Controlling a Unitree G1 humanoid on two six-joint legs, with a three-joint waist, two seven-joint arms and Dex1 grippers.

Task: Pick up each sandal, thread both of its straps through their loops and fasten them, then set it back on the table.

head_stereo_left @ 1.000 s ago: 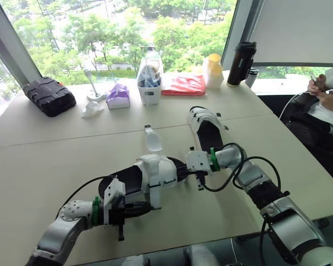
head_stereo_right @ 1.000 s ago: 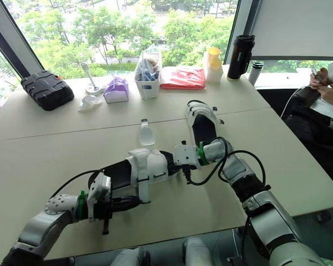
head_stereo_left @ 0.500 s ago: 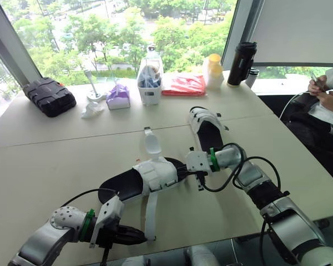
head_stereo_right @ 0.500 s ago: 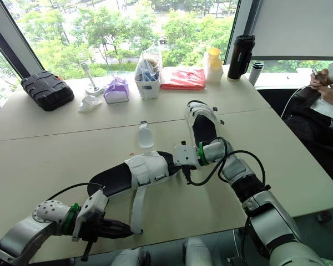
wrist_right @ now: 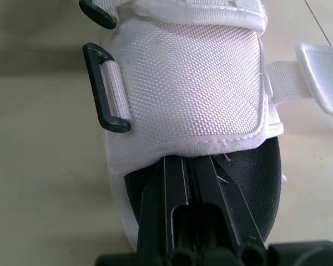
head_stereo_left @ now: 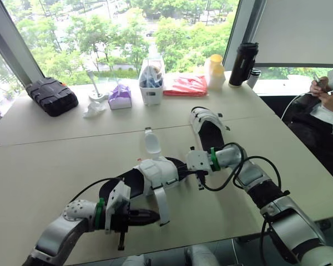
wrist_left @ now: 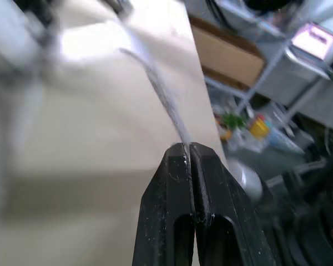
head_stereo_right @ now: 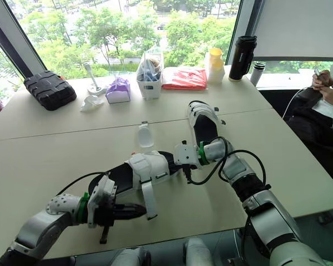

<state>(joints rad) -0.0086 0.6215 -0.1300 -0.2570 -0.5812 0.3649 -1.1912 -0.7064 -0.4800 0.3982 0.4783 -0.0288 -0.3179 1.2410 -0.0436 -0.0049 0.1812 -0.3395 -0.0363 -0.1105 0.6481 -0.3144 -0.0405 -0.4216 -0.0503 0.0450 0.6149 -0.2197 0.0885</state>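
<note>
The near sandal [head_stereo_left: 134, 182], black-soled with a white upper [head_stereo_left: 159, 170], lies across the table's middle. My right gripper [head_stereo_left: 184, 167] is shut on its toe end; in the right wrist view the fingers [wrist_right: 175, 183] pinch the black sole under the white upper [wrist_right: 183, 83], beside a black loop [wrist_right: 106, 88]. One white strap [head_stereo_left: 162, 204] hangs from the upper toward me, and my left gripper [head_stereo_left: 155, 214] is shut on its end, seen edge-on at the fingertips [wrist_left: 180, 152]. The other strap [head_stereo_left: 151, 141] lies flat on the far side. The second sandal [head_stereo_left: 208, 128] rests behind the right gripper.
Along the window stand a black case [head_stereo_left: 51, 95], a purple tissue pack [head_stereo_left: 120, 95], a white bin [head_stereo_left: 151, 83], a red bag [head_stereo_left: 184, 85], a yellow bottle [head_stereo_left: 213, 71] and a black tumbler [head_stereo_left: 241, 62]. A person [head_stereo_left: 328, 100] sits at the right.
The left gripper, pulled back toward me with the strap stretched half a second ago, has moved forward and right toward the sandal; the strap now hangs shorter and bent. The right gripper has not moved.
</note>
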